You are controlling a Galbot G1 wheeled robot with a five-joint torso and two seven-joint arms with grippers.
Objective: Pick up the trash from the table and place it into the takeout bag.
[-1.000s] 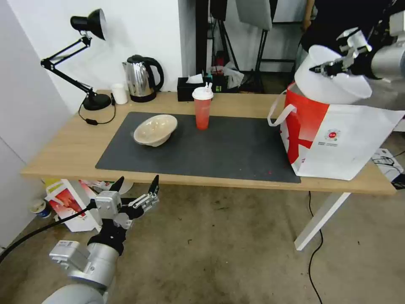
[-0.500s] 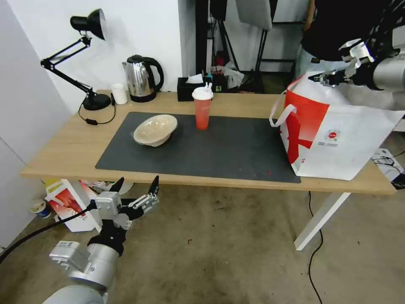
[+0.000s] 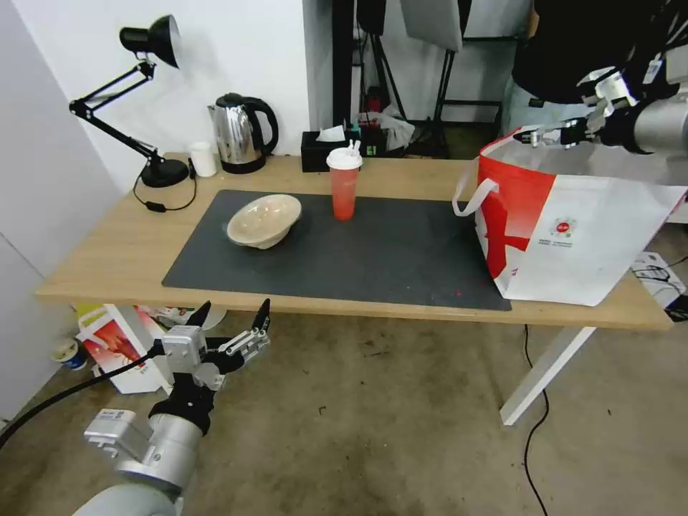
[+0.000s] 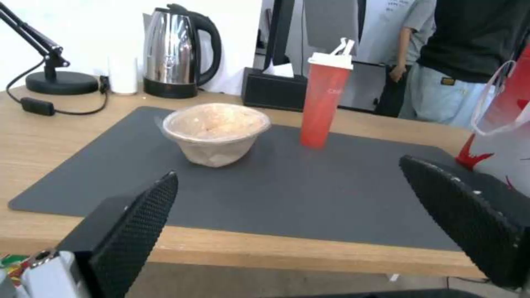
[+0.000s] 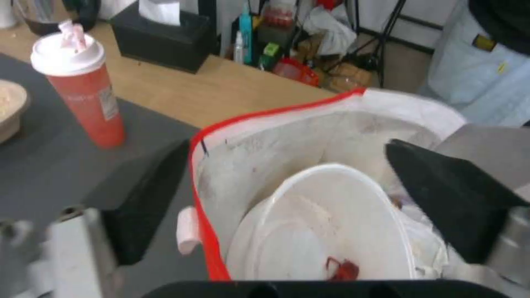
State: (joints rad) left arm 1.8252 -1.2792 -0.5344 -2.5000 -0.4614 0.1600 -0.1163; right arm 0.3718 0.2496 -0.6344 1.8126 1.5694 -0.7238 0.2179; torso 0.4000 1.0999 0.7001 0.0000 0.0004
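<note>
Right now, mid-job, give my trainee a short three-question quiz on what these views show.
1. True or false: the large white bowl lies inside the takeout bag.
2. Which stands nearer the bag: A) the beige bowl or B) the red cup?
3. Fill in: the right gripper, above the bag's mouth, is ____; the left gripper waits in front of the table edge.

Key: 1 true; 2 B; 3 open.

Setting: lab/studio workroom. Indicators: bare concrete floor (image 3: 401,430), light stands (image 3: 444,79) at rear, desk lamp (image 3: 147,100) and kettle (image 3: 240,132) on wood surface (image 3: 107,258).
</note>
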